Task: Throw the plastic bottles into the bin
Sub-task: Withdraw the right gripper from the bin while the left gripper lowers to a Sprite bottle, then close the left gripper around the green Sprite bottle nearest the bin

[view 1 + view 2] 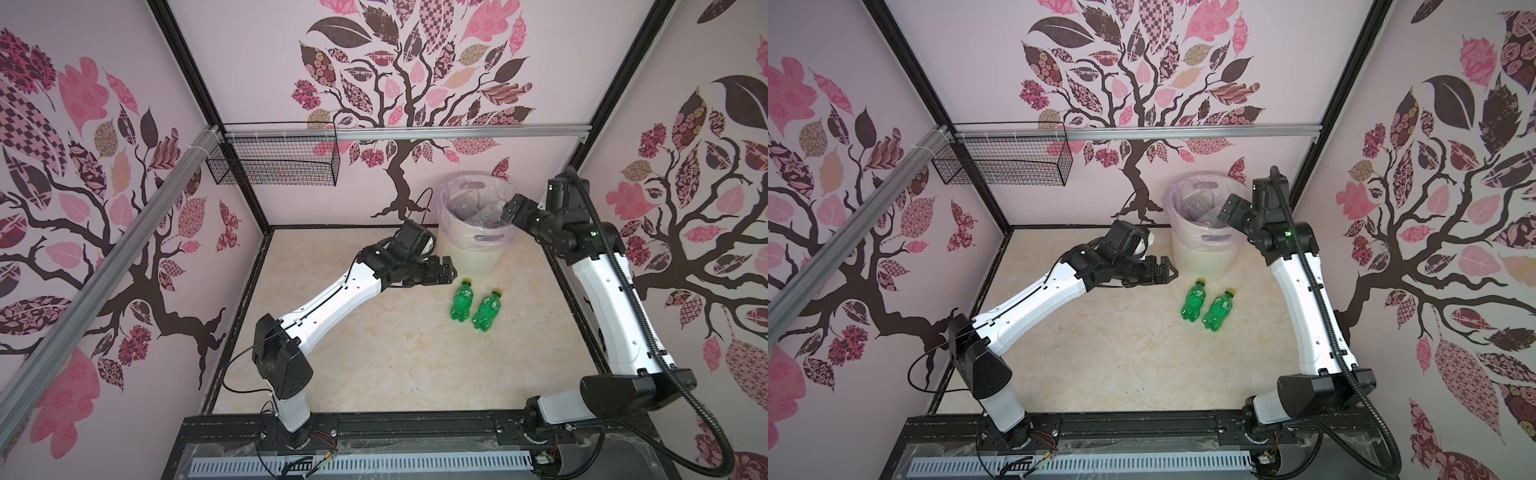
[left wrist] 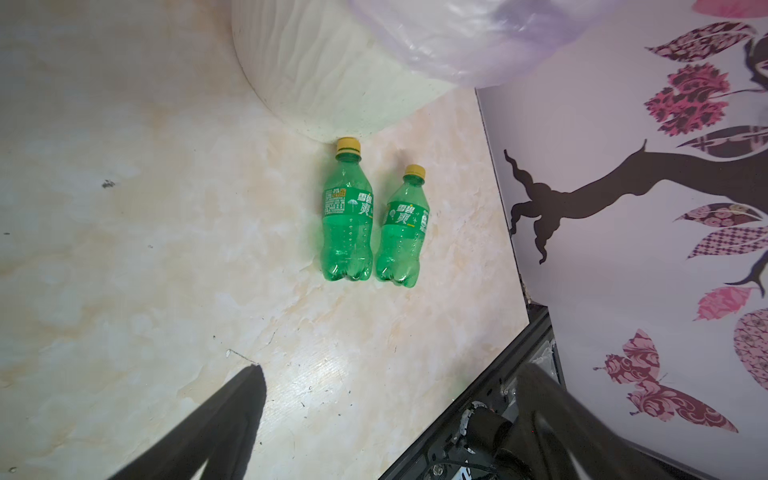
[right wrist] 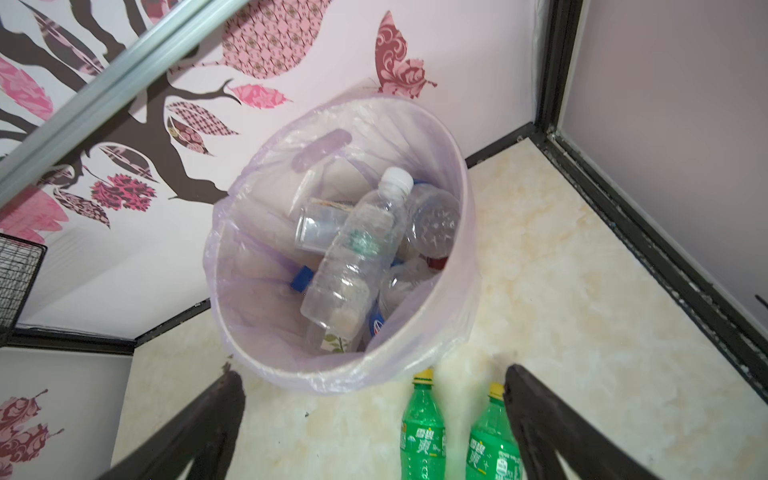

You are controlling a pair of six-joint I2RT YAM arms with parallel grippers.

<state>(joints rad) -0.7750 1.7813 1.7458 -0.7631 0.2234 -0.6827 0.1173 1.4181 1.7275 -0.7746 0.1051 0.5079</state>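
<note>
- In both top views the left gripper [image 1: 448,272] hangs spread and empty just beside the bin [image 1: 469,253]. It is near two green bottles [image 1: 462,301] lying on the table [image 1: 374,353]. Coming down from here, its arm could knock the bin's wall.
- The right gripper [image 1: 508,214] hovers over the bin's mouth. The two arms are close together there, so reaching for the same bottle risks a collision.
- From the left wrist, the jaws stand wide with nothing between them. The green bottles lie side by side, nearly touching, one with its top against the bin's foot. A finger could shove the neighbour or set it rolling.
- From the right wrist, the jaws are spread and empty above the clear bottles [image 3: 353,257] piled in the bin. The top one slants toward the rim, so another dropped on it might bounce out.
</note>
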